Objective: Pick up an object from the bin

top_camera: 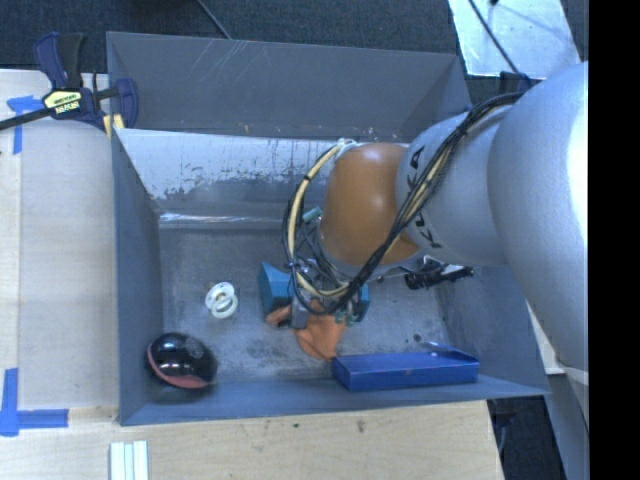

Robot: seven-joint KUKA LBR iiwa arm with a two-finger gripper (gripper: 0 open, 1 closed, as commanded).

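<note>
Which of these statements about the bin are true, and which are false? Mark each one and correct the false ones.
1. The end effector is over the middle of the bin, by a teal block and an orange thing. True.
2. The small white ring lies at the view's right of the end effector. False: it lies to the left, apart from it.
3. A flat blue box lies along the near wall. True.
4. The black and red rounded thing sits in the far right corner. False: near left corner.
</note>
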